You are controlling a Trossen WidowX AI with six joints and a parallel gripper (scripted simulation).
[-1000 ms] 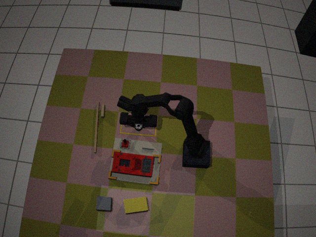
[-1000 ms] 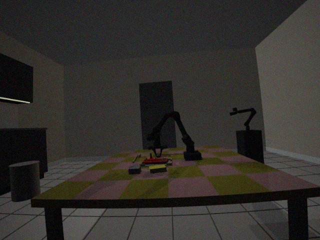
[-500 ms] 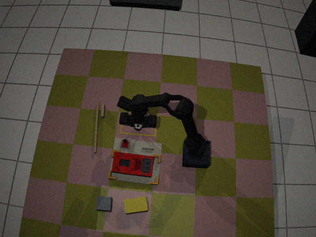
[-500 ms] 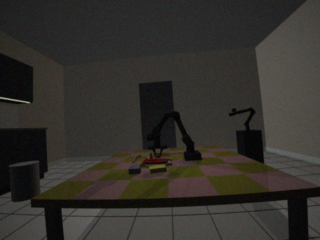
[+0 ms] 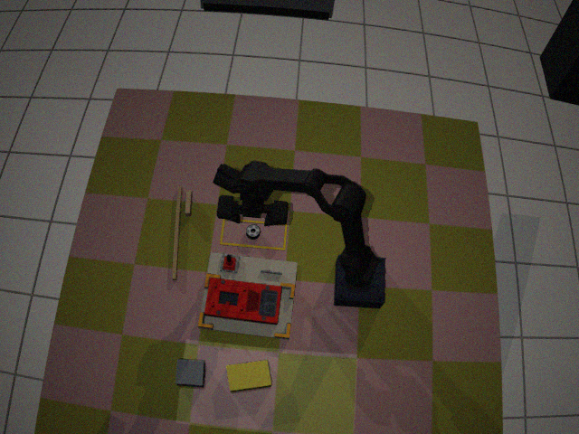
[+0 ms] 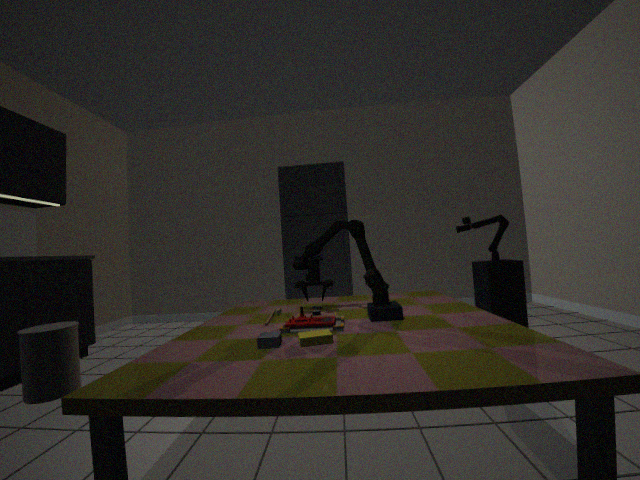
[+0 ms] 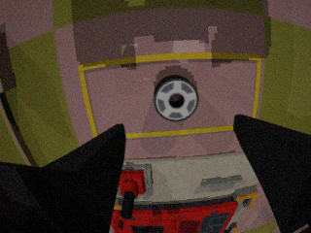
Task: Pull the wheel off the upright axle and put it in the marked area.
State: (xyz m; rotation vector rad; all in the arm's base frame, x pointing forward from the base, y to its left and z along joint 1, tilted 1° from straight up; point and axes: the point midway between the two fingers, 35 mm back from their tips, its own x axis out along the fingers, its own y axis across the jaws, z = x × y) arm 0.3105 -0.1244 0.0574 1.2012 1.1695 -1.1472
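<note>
While the claw (image 7: 178, 139) hangs open, the wheel (image 7: 175, 99) lies below, untouched.

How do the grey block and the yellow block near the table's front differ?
The grey block is dark grey and close to square; the yellow block is bright yellow and longer, a wide rectangle. The grey block sits about square to the checker pattern; the yellow block is turned slightly askew. The grey one is smaller. Both lie flat, apart, in front of the red board.
</note>
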